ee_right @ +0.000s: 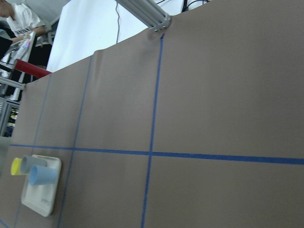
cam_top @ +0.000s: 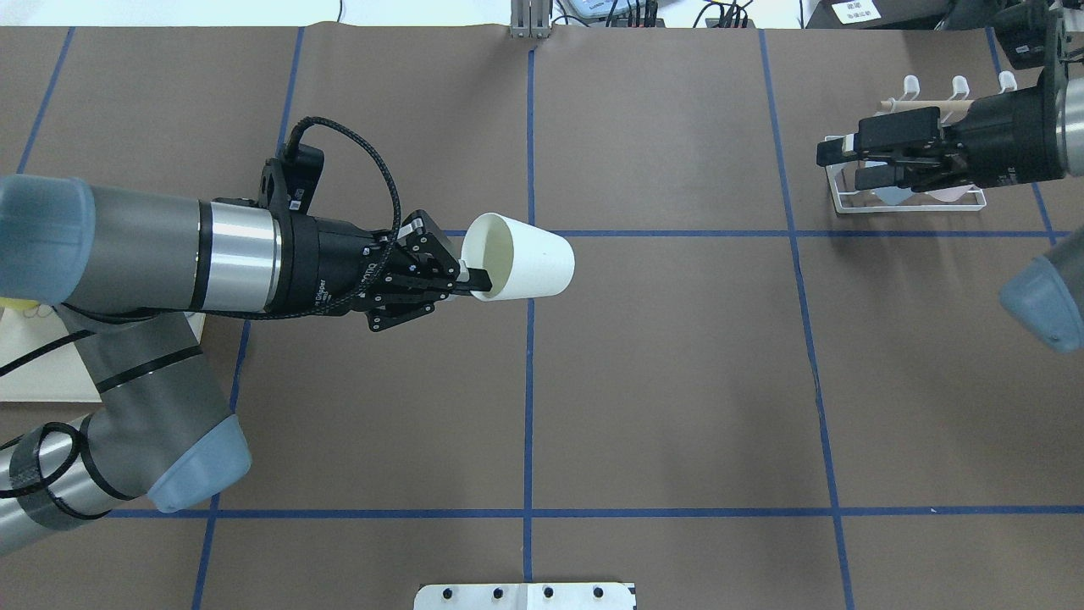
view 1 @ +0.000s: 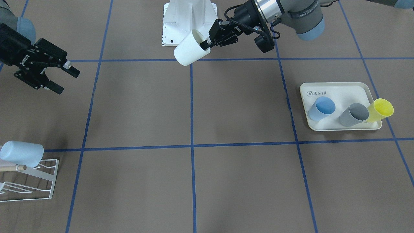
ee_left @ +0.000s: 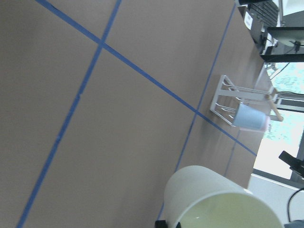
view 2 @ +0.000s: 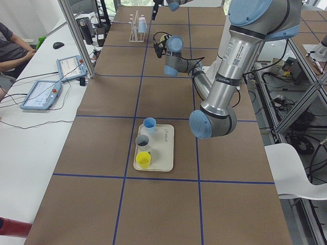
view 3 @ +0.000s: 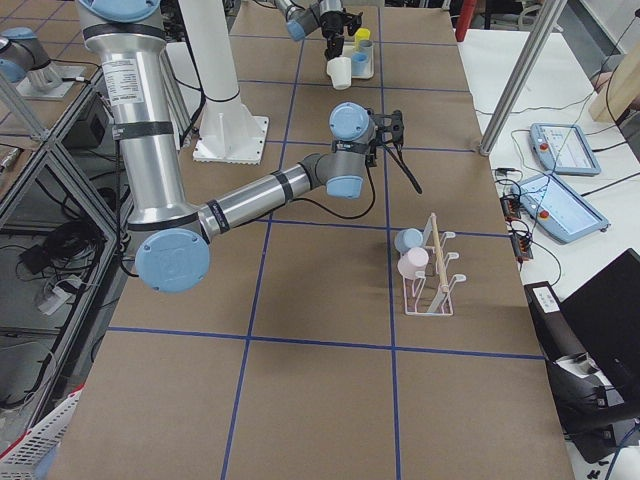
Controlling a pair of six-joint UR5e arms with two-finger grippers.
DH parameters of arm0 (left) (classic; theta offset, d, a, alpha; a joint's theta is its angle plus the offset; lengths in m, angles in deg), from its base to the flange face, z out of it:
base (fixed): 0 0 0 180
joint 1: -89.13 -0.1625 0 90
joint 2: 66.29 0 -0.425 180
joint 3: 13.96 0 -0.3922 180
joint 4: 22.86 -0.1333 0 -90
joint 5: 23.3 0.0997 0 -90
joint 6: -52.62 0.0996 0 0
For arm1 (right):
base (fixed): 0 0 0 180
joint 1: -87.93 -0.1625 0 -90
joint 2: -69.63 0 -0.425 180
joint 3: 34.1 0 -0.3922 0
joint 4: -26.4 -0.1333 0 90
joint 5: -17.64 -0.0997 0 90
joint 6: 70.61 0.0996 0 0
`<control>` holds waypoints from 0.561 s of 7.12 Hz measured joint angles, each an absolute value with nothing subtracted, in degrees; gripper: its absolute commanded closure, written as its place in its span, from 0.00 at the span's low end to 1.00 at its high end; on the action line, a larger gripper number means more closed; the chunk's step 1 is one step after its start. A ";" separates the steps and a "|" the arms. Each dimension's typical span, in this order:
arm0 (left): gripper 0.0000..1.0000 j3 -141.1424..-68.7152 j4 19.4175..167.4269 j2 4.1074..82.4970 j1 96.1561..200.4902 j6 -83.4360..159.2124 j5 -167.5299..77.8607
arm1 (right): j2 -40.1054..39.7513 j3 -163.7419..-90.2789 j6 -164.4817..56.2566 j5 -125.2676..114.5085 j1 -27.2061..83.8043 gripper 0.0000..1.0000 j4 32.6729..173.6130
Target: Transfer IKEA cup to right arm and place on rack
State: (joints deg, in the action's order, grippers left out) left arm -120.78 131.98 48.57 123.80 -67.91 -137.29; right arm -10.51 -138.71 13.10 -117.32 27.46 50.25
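The IKEA cup (cam_top: 529, 263) is cream-white and hangs tilted on its side above the table's middle, its mouth toward the left arm. My left gripper (cam_top: 474, 284) is shut on its rim, with one finger inside the cup (view 1: 189, 51); the left wrist view shows the cup (ee_left: 213, 199) close up. The right arm's gripper (view 1: 66, 80) stands open and holds nothing, well apart from the cup. In the overhead view the right gripper (cam_top: 840, 167) hovers over the white wire rack (cam_top: 910, 203). The rack (view 1: 48, 181) bears a light blue cup (view 1: 21, 153) upside down on a prong.
A cream rabbit-print tray (view 1: 343, 92) on the robot's left side holds a blue cup (view 1: 321, 108) and a grey cup (view 1: 354, 114), with a yellow cup (view 1: 380, 110) at its edge. A pink cup (view 3: 411, 264) also sits on the rack. The white robot base (view 1: 189, 22) stands behind the held cup.
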 measured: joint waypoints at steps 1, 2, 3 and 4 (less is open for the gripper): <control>1.00 -118.50 140.60 48.57 123.19 -72.85 -134.98 | -9.41 -138.68 18.79 -117.14 29.17 0.02 44.76; 1.00 -117.04 147.54 48.58 122.22 -77.00 -131.64 | -7.88 -138.87 23.53 -116.67 31.20 0.02 40.87; 1.00 -116.33 152.06 48.58 121.21 -79.93 -128.59 | -5.98 -139.17 28.49 -114.80 33.69 0.02 37.50; 1.00 -116.09 154.77 48.56 120.71 -82.08 -126.27 | -4.65 -139.37 33.18 -111.21 36.67 0.02 33.36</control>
